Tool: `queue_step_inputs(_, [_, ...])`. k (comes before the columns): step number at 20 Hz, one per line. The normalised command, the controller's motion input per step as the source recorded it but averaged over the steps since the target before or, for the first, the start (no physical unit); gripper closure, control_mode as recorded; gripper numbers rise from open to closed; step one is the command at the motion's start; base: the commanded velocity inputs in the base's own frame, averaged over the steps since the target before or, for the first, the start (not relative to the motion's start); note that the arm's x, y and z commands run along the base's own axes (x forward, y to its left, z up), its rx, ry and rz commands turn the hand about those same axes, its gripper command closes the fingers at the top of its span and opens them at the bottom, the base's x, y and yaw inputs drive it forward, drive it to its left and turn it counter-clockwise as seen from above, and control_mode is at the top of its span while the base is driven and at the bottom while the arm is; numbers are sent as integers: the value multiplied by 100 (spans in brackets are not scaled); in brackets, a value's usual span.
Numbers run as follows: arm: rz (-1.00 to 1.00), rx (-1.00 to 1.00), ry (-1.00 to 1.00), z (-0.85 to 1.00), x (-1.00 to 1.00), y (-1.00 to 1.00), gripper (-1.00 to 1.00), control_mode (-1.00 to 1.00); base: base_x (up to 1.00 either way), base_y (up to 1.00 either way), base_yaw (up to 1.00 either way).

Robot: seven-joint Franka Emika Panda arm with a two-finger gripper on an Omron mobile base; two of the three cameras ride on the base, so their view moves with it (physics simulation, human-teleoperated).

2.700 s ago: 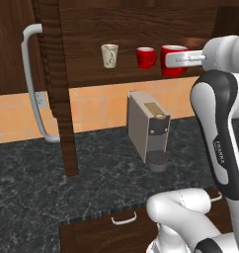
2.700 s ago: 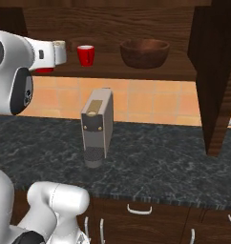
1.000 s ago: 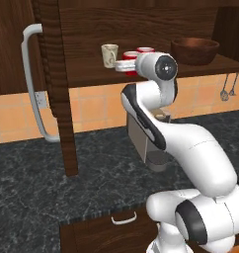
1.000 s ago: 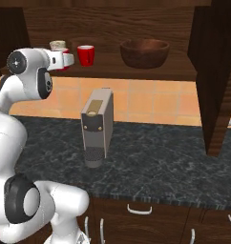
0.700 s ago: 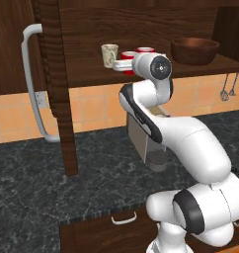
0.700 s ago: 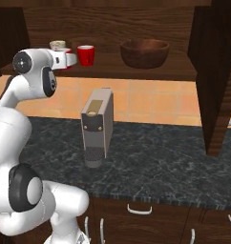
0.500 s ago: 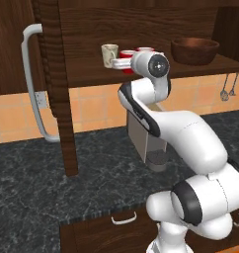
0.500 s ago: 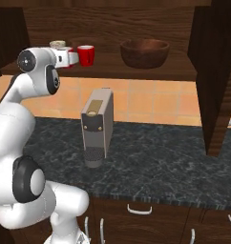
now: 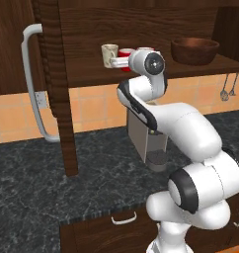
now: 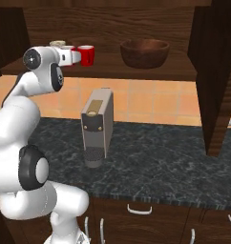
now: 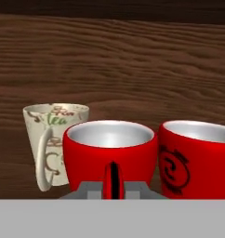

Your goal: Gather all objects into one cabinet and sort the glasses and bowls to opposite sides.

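Observation:
In the hand view a red handled mug (image 11: 109, 148) fills the middle, its handle (image 11: 113, 179) clamped between my gripper's (image 11: 112, 189) fingers. A cream patterned cup (image 11: 54, 139) stands to its left and a second red cup (image 11: 198, 158) to its right, all close together. From the left base view the gripper (image 9: 122, 60) reaches into the open dark wood cabinet (image 9: 92, 74), with the mug (image 9: 125, 52) beside the cream cup (image 9: 109, 53). The wide brown bowl (image 9: 194, 49) sits far right on the same shelf. The right base view shows the other red cup (image 10: 86, 55) and the bowl (image 10: 144, 51).
The cabinet door with its long white handle (image 9: 35, 84) stands open at the left, and another door panel (image 10: 213, 71) hangs at the right. A grey coffee machine (image 10: 97, 124) stands on the dark stone counter (image 9: 52, 188) under the shelf. Drawers with small white handles (image 10: 139, 209) run below.
The arm has moved forward into the cabinet with the red mug, from in front of the shelf to a spot between the cream cup and the other red cup. The last half second shows only a slight shift.

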Motion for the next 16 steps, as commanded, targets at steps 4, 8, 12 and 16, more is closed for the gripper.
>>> queue_step_inputs(4, [0, 0, -5, -1, -16, 1, -100, -100, 0, 0, 0])
queue_step_inputs(8, [-3, 1, -12, 36, -59, 0, -100, -100, 0, 0, 0])
queue_step_inputs(12, [-5, 7, -4, 53, -78, 0, -100, -100, 0, 0, 0])
queue_step_inputs(16, [-1, 13, 5, 38, -84, 0, -100, -100, 0, 0, 0])
